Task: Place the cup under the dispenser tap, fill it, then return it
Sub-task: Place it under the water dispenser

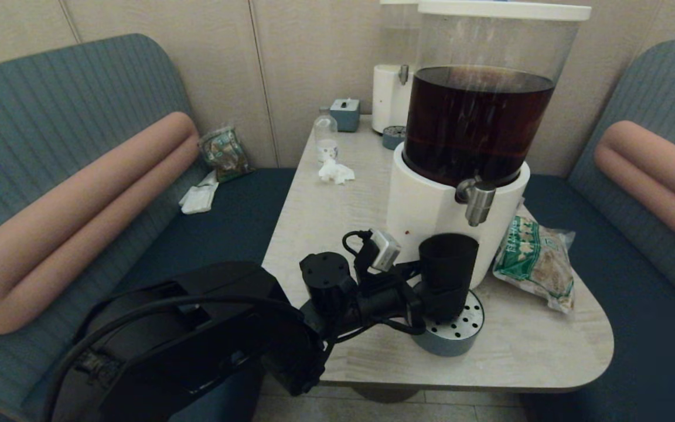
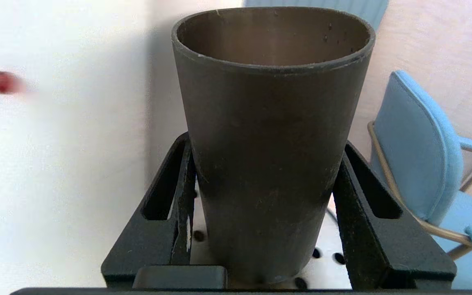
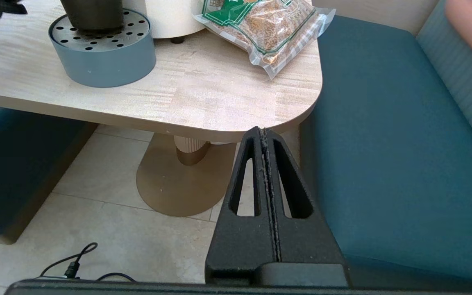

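Dim warm head view, curved distortion at edges, brighter daylight wrist views, blown-out blurred white dispenser base [image 2: 55, 164], soft shadow under the table [image 3: 203, 102]

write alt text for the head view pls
The left gripper holds the dark cup upright on the drip tray, just below the silver tap of a dispenser of brown liquid. A snack bag lies to the right on the table.
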